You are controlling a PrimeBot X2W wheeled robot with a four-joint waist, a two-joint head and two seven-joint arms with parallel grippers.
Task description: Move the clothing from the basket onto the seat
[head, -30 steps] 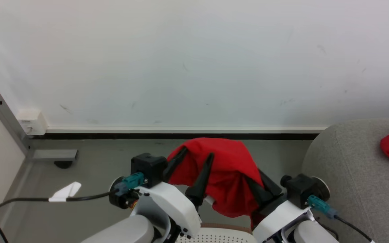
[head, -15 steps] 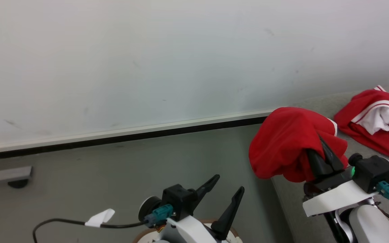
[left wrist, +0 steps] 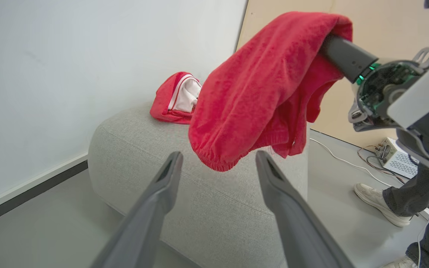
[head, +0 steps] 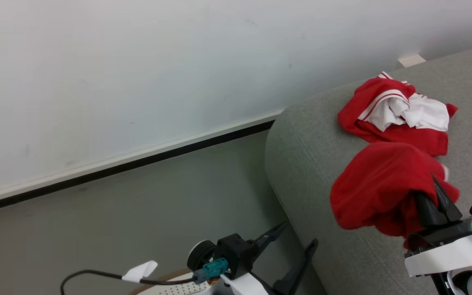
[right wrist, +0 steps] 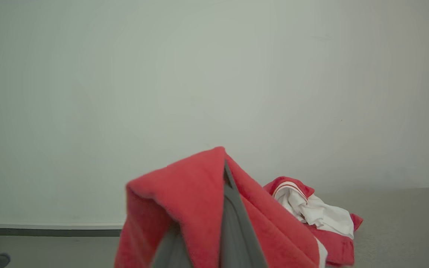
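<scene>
- Right claw (head: 434,192) is clamped shut on a red garment (head: 379,188). The cloth drapes over the fingers and hangs above the seat (head: 314,164), not resting on it as far as I can tell.
- Another red-and-white garment (head: 395,114) lies on the seat, just beyond the held one.
- Left claw (head: 299,234) is wide open and empty, low by the seat's edge, near the basket (head: 174,288). I only see a sliver of the basket's rim.
- Step in hand, my read: set the held piece down.
- I'd lower the right claw until fabric bunches on the cushion, then open. Keep well in from the rounded edge so it can't slide to the floor.
- Fabric wraps the fingers and may snag on release. I'd back out low along the fingers, not lift.
- Basket's inside is hidden, so I can't say what's left.
</scene>
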